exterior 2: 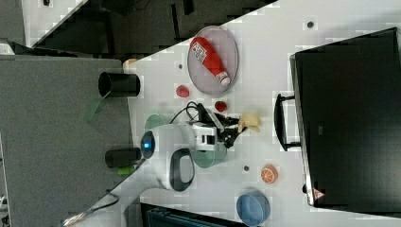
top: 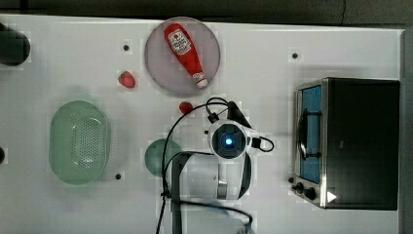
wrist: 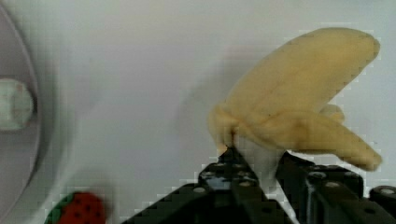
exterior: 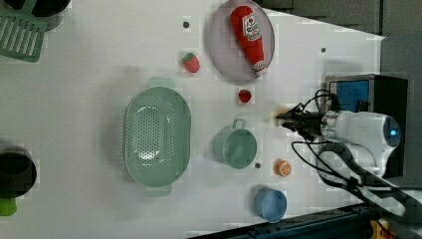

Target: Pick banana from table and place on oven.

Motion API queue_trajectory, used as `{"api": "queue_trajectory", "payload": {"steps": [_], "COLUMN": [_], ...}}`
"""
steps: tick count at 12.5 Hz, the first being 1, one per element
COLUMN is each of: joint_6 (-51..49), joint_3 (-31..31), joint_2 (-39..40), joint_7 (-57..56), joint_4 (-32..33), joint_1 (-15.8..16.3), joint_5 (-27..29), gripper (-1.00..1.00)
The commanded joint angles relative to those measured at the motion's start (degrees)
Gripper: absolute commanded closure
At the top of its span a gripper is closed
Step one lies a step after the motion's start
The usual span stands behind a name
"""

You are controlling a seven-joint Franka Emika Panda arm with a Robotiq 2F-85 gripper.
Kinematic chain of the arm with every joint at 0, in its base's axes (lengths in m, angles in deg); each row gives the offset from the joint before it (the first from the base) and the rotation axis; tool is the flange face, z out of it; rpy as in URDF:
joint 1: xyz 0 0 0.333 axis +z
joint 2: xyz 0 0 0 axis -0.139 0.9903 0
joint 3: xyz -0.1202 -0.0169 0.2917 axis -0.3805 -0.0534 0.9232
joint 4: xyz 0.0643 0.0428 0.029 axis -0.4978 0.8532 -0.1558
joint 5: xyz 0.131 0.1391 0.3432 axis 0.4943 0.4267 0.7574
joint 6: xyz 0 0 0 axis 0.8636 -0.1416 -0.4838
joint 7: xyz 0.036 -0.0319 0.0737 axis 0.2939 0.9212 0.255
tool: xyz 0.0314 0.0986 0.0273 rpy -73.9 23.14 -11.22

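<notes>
Ketchup bottle (top: pixel 185 52): red, white label, text too small to read; lies in the grey plate (top: pixel 160 73) at 12 o'clock on the bench (top: pixel 73 48), top view. Green colander (exterior: pixel 157 134), green cup (exterior: pixel 236 147), blue bowl (exterior: pixel 270 204): nothing in them. My claw (wrist: pixel 254 161) is clamped on the banana (wrist: pixel 299 98), which sits betw. plate & oven (exterior 2: pixel 350 118), right view. Strawberry (wrist: pixel 79 210) nearby.
</notes>
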Motion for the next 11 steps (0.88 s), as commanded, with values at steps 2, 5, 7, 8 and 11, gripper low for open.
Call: {"api": "queue_trajectory", "payload": {"steps": [2, 5, 7, 8, 11], "joint_6": [-17.21, -34.80, -44.37, -48.79, -55.94], "joint_3": [0.91, 1.27, 1.13, 0.90, -2.23], "joint_2": [-16.70, -25.96, -28.51, -28.72, -27.53], "joint_7": [1.12, 1.12, 1.12, 1.12, 0.73], "joint_4": [-3.47, -10.92, -16.96, -19.87, -27.53], "joint_1": [-0.15, -0.07, -0.13, -0.26, -1.36], "joint_5": [0.07, 0.10, 0.10, 0.09, -0.09], "gripper": [0.48, 0.48, 0.48, 0.48, 0.48]}}
